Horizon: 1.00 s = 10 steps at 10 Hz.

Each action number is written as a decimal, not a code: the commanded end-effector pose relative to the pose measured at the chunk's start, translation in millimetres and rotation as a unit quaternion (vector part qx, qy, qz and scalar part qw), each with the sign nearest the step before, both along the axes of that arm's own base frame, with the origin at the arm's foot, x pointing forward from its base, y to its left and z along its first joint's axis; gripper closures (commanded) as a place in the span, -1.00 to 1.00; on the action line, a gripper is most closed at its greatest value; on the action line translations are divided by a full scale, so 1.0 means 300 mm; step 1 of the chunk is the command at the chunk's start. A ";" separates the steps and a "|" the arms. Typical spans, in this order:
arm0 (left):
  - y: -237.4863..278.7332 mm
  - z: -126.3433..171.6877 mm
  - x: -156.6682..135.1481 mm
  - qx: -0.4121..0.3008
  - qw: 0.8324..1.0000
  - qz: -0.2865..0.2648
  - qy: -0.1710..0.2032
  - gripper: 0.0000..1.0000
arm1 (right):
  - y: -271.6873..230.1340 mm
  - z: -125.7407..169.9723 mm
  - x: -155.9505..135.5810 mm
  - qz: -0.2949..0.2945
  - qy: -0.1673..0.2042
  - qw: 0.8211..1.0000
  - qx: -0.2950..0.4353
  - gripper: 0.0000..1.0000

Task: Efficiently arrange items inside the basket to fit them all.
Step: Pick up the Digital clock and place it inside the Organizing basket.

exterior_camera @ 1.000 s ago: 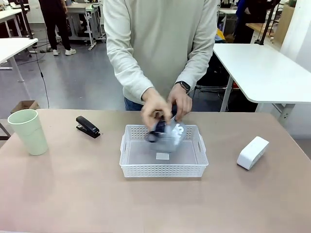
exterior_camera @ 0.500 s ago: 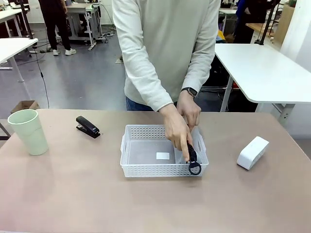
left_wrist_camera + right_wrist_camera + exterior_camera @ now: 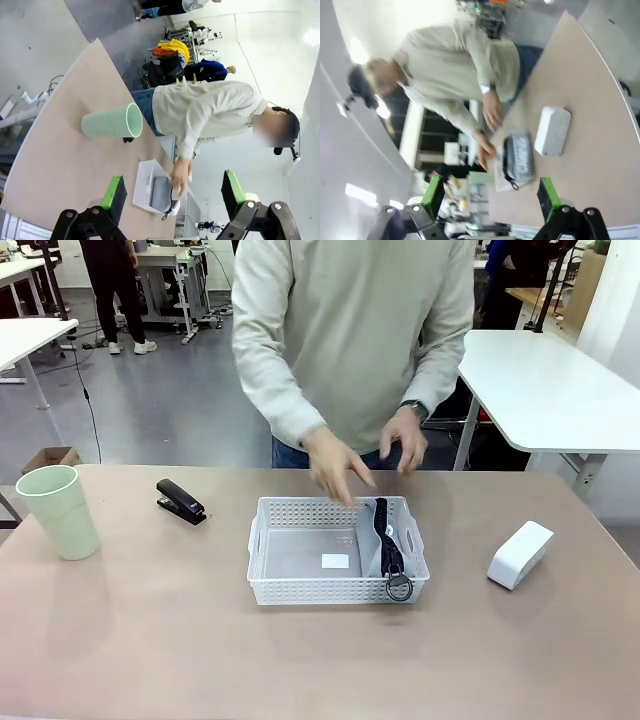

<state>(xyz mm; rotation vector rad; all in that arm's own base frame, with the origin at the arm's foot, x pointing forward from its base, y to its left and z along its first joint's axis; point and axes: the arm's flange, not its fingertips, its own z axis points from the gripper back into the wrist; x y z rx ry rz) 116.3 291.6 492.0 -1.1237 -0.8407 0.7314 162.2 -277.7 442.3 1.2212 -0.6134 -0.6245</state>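
The white mesh basket point(image 3: 300, 585) sits mid-table. The grey pouch point(image 3: 377, 540) stands on edge along its right wall, black strap point(image 3: 397, 575) hanging over the front rim. The person's hands point(image 3: 335, 465) hover just above the basket's far side. A pale green cup point(image 3: 58, 510) stands at far left, a black stapler point(image 3: 181, 501) beside it, and a white boxy device point(image 3: 520, 553) lies at right. In the left wrist view my left gripper point(image 3: 172, 197) is open, high over the table, with the cup point(image 3: 111, 122) and basket point(image 3: 150, 186) beyond. My right gripper point(image 3: 490, 197) is open above the device point(image 3: 552, 131) and pouch point(image 3: 519, 156).
A small white label point(image 3: 334, 561) lies on the basket floor. Bare table stretches in front of the basket and on both sides. Other white tables point(image 3: 545, 380) and a person standing far back are beyond the table.
The person lowered the pouch into the basket, set it upright against the right wall, and lifted both hands away. Cup, stapler and white device have not moved.
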 end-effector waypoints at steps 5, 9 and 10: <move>0.010 0.008 -0.027 0.006 1.000 0.002 -0.014 -1.00 | 0.714 0.098 0.456 0.228 0.155 0.884 -0.378 -1.00; 0.010 0.008 -0.027 0.006 1.000 0.002 -0.014 -1.00 | 0.993 -0.036 0.524 0.323 0.163 0.763 -0.536 -1.00; 0.010 0.008 -0.027 0.006 1.000 0.002 -0.014 -1.00 | 1.009 -0.065 0.547 0.284 0.160 0.770 -0.548 -1.00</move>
